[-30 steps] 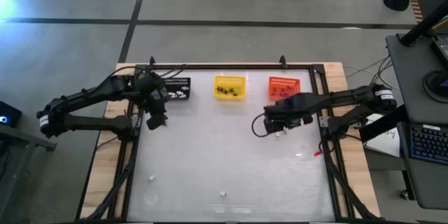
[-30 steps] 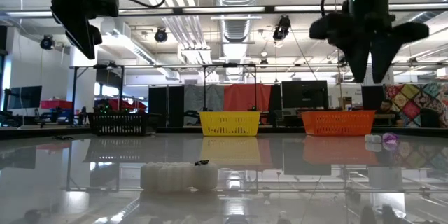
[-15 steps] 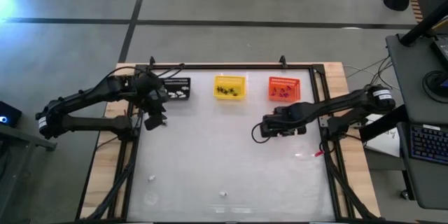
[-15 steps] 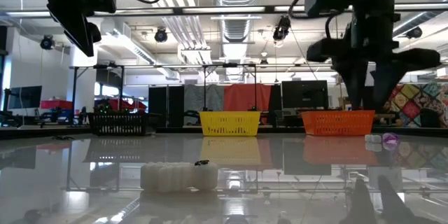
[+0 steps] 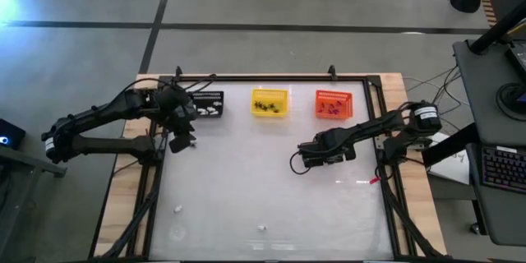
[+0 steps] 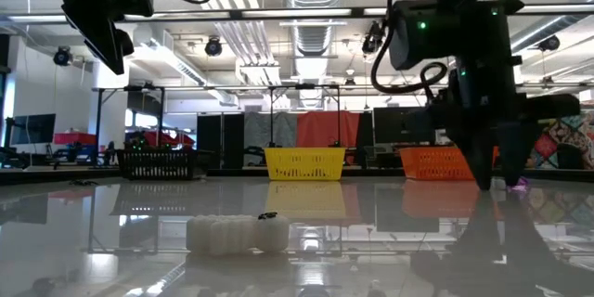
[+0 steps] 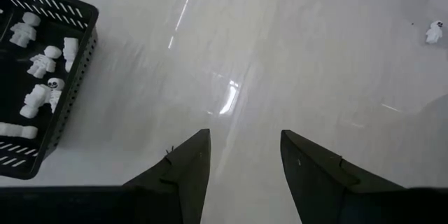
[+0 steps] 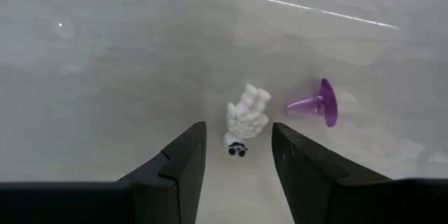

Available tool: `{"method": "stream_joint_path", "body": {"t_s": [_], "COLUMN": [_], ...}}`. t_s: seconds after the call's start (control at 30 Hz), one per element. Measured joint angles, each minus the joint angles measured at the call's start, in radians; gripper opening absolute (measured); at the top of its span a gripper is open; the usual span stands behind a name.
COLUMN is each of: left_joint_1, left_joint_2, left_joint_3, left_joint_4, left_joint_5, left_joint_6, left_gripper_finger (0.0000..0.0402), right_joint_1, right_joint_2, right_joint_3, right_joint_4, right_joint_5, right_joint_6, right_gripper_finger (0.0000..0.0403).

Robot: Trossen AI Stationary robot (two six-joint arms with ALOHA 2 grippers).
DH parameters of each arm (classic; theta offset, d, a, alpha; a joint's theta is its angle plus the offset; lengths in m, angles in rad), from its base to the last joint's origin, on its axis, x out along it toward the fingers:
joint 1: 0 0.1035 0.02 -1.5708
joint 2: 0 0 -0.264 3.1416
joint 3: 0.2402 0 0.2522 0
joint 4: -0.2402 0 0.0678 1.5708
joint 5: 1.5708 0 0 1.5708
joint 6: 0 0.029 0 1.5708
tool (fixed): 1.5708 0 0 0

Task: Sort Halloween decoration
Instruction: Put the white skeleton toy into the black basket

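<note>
The right gripper (image 8: 236,175) is low over the table with its fingers spread and nothing between them; just ahead of the fingertips, centred on the gap, lies a small white skeleton-like trinket (image 8: 245,117), and just beside it is a purple witch-hat piece (image 8: 316,103). The white figure looks like hard moulded plastic: very light, stiff, lumpy, and likely to skate on the glossy table (image 5: 246,173) if nudged. The best hold seems to be across its narrow body, pads closing on the two long flanks, low enough that it cannot pop out, while keeping the nearer finger clear of the purple hat. The left gripper (image 7: 241,161) waits with its fingers apart and empty, just beside the black basket (image 7: 63,112), which already holds several white figures (image 7: 42,63). The yellow basket (image 5: 270,102) and orange basket (image 5: 333,103) sit further along the table's far edge. Two more white bits (image 5: 262,228) lie well away near the front edge.
</note>
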Motion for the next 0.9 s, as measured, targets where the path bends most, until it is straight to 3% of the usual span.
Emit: {"method": "stream_joint_path", "body": {"t_s": [0.23,0.53,0.9], "left_joint_1": [0.0,0.0,0.0], "left_joint_2": [0.0,0.001,0.0], "left_joint_3": [0.0,0.0,0.0], "left_joint_4": [0.0,0.0,0.012], "left_joint_5": [0.0,0.0,0.0], "left_joint_6": [0.0,0.0,0.063], "left_gripper_finger": [0.0157,0.0157,0.0157], "right_joint_1": [-0.003,-0.003,-0.003], "right_joint_2": [0.032,0.031,-0.072], "right_joint_3": [0.005,-0.002,0.103], "right_joint_4": [0.002,0.007,-0.011], "right_joint_5": [0.001,0.001,0.008], "right_joint_6": [-0.029,-0.072,-0.11], "right_gripper_finger": [0.0131,0.0022,0.0014]}}
